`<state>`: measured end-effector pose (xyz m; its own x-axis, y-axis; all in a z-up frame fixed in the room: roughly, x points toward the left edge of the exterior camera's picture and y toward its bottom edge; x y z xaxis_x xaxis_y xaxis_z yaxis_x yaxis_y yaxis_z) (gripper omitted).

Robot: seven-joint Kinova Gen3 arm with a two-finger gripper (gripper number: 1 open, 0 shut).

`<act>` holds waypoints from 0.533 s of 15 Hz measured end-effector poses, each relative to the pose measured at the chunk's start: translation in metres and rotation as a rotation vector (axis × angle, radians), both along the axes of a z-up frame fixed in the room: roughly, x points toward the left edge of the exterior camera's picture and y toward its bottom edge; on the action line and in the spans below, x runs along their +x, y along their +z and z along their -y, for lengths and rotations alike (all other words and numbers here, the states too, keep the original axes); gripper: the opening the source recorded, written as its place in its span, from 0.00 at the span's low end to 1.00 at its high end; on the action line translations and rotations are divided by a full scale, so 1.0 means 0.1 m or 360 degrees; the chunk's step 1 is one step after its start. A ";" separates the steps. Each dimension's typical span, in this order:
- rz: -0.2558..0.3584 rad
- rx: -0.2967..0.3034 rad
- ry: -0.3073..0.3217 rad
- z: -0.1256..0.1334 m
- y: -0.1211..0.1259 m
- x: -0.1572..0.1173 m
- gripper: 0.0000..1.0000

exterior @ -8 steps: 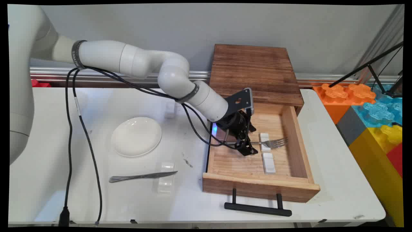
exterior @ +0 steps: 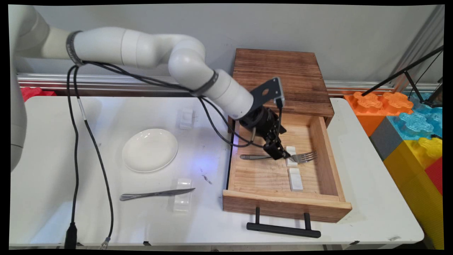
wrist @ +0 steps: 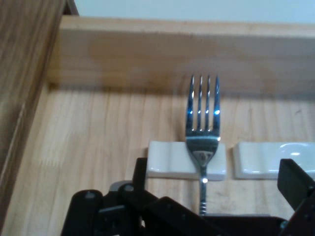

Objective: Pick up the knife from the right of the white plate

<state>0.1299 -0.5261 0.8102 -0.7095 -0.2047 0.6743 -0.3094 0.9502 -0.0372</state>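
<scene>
A metal fork [exterior: 301, 156] lies in the open wooden drawer [exterior: 283, 204]. Its neck rests on a white cutlery rest [exterior: 291, 163] and its tines point towards the drawer's right wall. My gripper [exterior: 279, 152] hangs just above the fork's handle, open, with nothing between the fingers. In the hand view the fork [wrist: 202, 123] runs straight ahead over the white rest [wrist: 167, 161], and my gripper [wrist: 218, 172] spreads wide to either side of the handle. A second white rest [exterior: 295, 179] lies nearer the drawer's front, also in the hand view [wrist: 268, 160].
A white plate [exterior: 149, 149] sits on the table left of the drawer. A knife [exterior: 155, 193] lies in front of it, tip on a clear rest [exterior: 182, 201]. Another clear rest [exterior: 186, 118] lies farther back. The drawer's black handle [exterior: 283, 229] juts forward. Coloured blocks [exterior: 407, 120] stand at right.
The hand has lifted up and back from the drawer floor, uncovering the fork's handle. The fork stays on its rest.
</scene>
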 end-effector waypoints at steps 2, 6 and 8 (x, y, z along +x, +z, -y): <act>-0.0001 0.0020 0.0018 -0.03 0.14 0.01 1.00; 0.0008 0.0069 0.0035 -0.18 0.54 0.09 1.00; 0.0020 0.0091 0.0045 -0.27 0.71 0.15 1.00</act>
<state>0.1448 -0.4989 0.8811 -0.7113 -0.2627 0.6519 -0.3361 0.9417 0.0128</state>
